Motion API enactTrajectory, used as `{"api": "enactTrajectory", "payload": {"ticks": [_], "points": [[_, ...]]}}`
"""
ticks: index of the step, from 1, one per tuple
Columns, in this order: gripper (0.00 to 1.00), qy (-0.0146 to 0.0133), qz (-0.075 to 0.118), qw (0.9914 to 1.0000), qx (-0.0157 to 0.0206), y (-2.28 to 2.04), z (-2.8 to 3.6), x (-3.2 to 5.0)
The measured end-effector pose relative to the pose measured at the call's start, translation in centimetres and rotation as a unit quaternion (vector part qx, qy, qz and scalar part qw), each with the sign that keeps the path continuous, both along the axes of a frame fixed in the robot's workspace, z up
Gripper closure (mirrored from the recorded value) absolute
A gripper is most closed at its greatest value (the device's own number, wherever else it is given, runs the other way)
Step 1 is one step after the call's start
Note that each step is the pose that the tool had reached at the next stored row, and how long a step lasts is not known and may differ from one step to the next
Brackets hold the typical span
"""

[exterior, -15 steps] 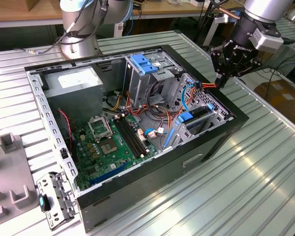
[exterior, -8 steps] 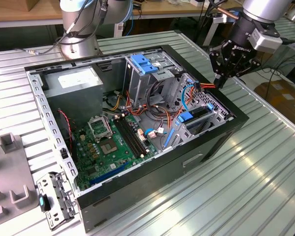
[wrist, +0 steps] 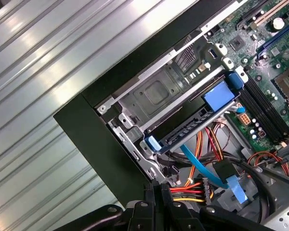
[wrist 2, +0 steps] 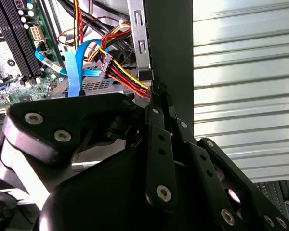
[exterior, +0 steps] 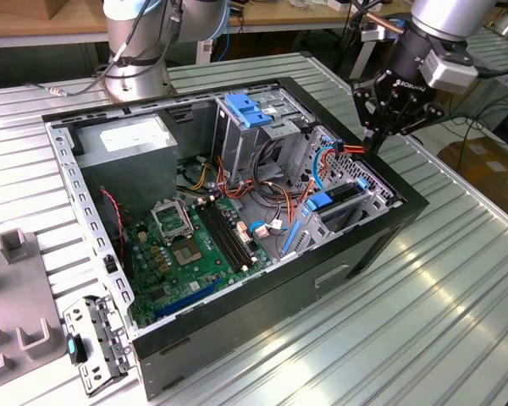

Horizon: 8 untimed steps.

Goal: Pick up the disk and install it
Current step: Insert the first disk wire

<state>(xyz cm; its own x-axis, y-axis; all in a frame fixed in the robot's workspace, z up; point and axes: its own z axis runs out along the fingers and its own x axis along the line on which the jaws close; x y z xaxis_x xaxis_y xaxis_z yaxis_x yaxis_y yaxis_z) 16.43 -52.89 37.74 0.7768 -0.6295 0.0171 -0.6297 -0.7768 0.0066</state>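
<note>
The disk sits inside the metal drive cage at the case's corner. Of the disk I see a dark end face with blue rail tabs at both ends, under a blue latch. In the exterior view the disk lies in the cage at the case's right end. My gripper hangs just above that end of the case, over its rim. In both wrist views its fingers are closed on red and yellow cables.
The open black computer case lies on a slatted metal table. Inside are a motherboard, a grey power-supply box and a second cage with a blue latch. Grey fixtures and a loose bracket lie at the exterior view's left.
</note>
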Motion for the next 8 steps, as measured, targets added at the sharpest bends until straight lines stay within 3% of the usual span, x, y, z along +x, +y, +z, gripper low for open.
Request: {"api": "enactTrajectory", "payload": {"ticks": [2, 5, 6, 8], "points": [[0.84, 0.0000, -0.011, 0.99994, 0.0000, 0.00, -0.01, -0.03], [0.84, 0.0000, -0.021, 0.99978, -0.0001, 0.00, -0.04, -0.79], [0.84, 0.0000, -0.037, 0.99930, -0.0001, 0.00, -0.08, -0.80], [0.84, 0.0000, -0.052, 0.99864, 0.0000, 0.00, -0.12, -0.80]]}}
